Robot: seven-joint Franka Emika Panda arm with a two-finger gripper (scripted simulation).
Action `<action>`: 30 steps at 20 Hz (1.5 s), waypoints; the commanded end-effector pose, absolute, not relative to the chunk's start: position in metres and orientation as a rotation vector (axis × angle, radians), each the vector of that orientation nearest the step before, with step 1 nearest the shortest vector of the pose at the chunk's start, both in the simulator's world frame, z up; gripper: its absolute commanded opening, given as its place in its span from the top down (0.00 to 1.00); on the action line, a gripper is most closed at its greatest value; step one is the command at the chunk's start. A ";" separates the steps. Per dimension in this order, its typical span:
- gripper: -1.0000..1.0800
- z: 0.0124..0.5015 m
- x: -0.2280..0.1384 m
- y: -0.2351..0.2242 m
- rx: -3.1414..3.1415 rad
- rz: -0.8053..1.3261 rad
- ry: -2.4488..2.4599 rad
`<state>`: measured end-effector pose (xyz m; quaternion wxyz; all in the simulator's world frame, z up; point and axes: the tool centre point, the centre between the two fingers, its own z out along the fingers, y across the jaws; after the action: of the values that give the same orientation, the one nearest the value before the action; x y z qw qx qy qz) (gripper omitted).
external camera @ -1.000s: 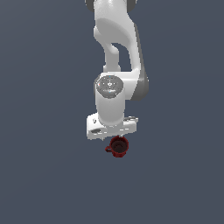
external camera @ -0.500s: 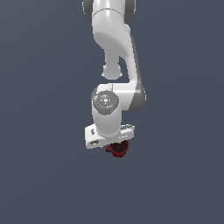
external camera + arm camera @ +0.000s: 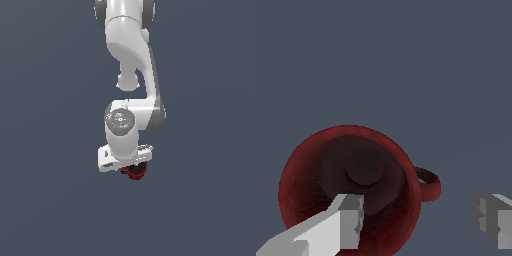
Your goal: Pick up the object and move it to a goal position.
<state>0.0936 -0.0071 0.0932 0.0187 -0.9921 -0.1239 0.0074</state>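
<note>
The red mug (image 3: 348, 182) stood upright on the grey bench (image 3: 50, 200), directly beneath the white gripper (image 3: 418, 220), its handle pointing into the gap between the fingers. We found the gripper spread wide, one finger (image 3: 348, 222) over the mug's mouth, the other clear beyond the handle. We judged the approach nearly complete; closing, lifting and carrying remained. No goal marker was visible.

arm (image 3: 131, 60): reaching down | tool (image 3: 421, 222): fingers spread apart
</note>
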 end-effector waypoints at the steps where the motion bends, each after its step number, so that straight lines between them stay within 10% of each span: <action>1: 0.19 0.081 0.093 -0.007 -3.080 0.026 -0.386; 5: 0.19 0.073 0.093 -0.006 -3.079 0.026 -0.387; 6: 1.00 0.073 0.093 -0.006 -3.079 0.026 -0.387; 30: 1.00 0.130 0.105 -0.057 -3.081 0.024 -0.384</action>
<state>0.1021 -0.0481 0.1175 0.0189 -0.9921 -0.1240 0.0099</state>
